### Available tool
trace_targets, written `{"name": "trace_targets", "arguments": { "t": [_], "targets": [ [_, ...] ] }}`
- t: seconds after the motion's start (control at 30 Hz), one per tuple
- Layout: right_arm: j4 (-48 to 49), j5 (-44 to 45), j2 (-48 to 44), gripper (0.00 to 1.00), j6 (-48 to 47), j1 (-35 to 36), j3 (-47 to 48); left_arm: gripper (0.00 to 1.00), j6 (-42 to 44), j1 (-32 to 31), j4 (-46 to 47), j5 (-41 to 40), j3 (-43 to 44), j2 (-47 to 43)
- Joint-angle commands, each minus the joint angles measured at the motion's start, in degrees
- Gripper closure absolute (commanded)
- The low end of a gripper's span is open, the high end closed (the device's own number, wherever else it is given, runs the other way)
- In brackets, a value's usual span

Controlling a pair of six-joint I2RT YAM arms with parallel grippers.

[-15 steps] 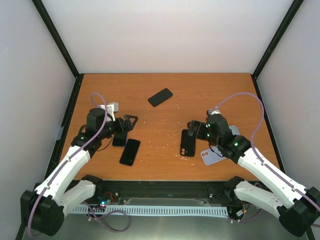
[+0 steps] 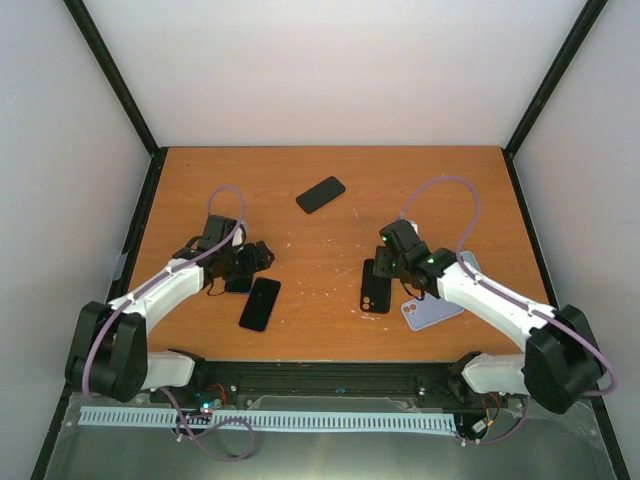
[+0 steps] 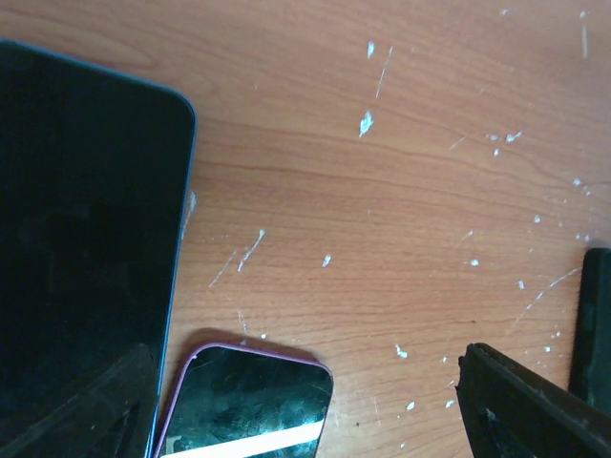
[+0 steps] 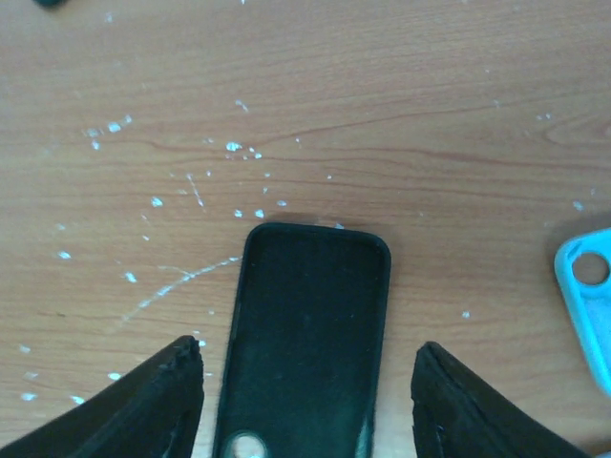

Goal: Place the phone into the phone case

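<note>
While both arms hang low over the wooden table, neither one is actually holding anything. The right gripper is spread open, with its fingers either side of the black phone case. The case lies flat and looks hollow side up. Bare wood shows between each finger and the case edge, so there's no contact that I can see. From overhead it sits around 4 o'clock from the table's middle. A pale lavender case lies a bit further out the same way, just beside the right arm.

The left gripper is over at 9 o'clock, also released, jaws wide. A black phone lies flat at 8 o'clock, just beside a second dark phone that's partly tucked under the gripper.

That arm's wrist camera shows two screens. A blue-rimmed phone fills the 9 o'clock side, and the end of a pink-rimmed phone pokes in at 6 o'clock between the fingertips (I can't match these to the overhead pair for sure). One finger overlaps the blue-rimmed one in the picture, and I can't tell if it touches.

A third phone sits angled at 12 o'clock, well apart from both arms.
</note>
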Motion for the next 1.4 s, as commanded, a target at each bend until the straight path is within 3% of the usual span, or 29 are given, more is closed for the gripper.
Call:
{"name": "trace_targets", "arguments": {
  "t": [0.0,0.23,0.37,0.8,1.1,1.37],
  "targets": [
    [2.3,2.2,5.2,0.47,-1.0,-0.2,1.9,0.16,-0.9,0.3,2.0,5.3,0.1,3.5],
    [4.1,1.8,9.3,0.62,-0.3,-1.1,-0.2,0.17,-3.6,-0.8,-1.6,2.6,-0.9,3.1],
    [4.3,2.0,10.1,0.66,0.2,-1.5,-2.1,0.09,-5.8,-2.8,-5.9,1.6,-0.9,0.4],
    [5.9,-0.6,14.0,0.67,1.6,-2.1,-5.0,0.05,-9.8,-8.1,-5.9,0.8,-5.1,0.8],
    [7.8,-2.8,15.1,0.68,0.0,-2.1,-5.9,0.05,-10.6,-8.6,-4.4,-0.3,-7.1,1.4],
    [7.6,-3.0,17.5,0.8,-1.9,-2.1,-4.0,0.05,-11.2,-10.0,-4.6,-3.4,-8.1,2.2]
  ]
}}
